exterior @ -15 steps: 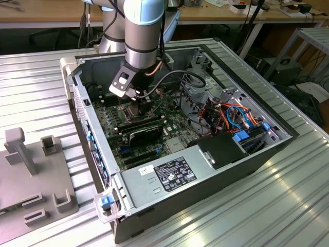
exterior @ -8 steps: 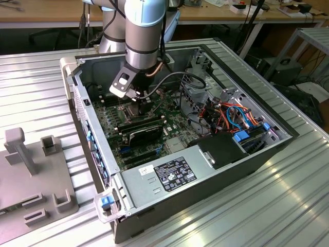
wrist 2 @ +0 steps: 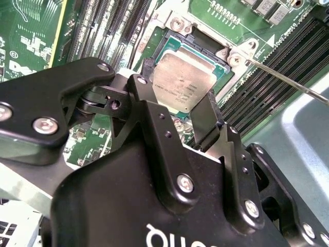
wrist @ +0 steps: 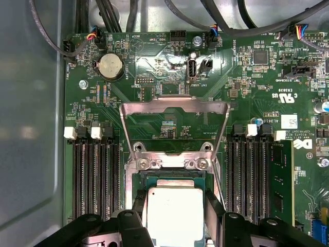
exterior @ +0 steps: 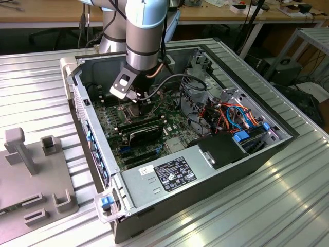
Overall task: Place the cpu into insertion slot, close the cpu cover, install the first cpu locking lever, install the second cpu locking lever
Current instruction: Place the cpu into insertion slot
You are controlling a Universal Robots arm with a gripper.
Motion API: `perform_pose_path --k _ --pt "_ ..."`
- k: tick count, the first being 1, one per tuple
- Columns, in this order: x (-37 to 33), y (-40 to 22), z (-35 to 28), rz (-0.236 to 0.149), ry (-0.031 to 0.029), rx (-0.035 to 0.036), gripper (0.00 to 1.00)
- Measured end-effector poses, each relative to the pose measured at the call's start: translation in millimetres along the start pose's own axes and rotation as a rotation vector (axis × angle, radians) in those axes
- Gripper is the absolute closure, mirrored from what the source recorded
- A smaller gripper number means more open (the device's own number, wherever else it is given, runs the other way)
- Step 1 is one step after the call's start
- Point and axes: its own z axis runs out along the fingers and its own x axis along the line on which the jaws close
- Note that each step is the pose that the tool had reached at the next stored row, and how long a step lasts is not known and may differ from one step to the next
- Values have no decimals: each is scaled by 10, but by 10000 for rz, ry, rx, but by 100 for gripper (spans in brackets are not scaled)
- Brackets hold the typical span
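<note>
Ribbed metal bench (exterior: 267,206), open computer case (exterior: 195,203): the end effector (wrist 2: 179,100) pinches the cpu (wrist: 172,218) by two edges, low over the insertion slot (wrist: 172,176), cpu cover (wrist: 175,105) swung up. A tilted or offset release could bend socket pins.

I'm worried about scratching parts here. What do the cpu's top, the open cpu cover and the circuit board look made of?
The cpu: metal top plate, matte silvery-grey, with a dull, even sheen. The cpu cover: thin sheet metal, brighter silver, catching highlights along its bent edges. The circuit board: likely glossy green-coated laminate, with fine traces showing; its core cannot be told.
</note>
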Motion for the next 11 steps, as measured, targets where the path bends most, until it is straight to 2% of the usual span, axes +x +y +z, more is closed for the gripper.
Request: perform_pose_path --k 11 --pt "0 19 9 -146 15 3 46"
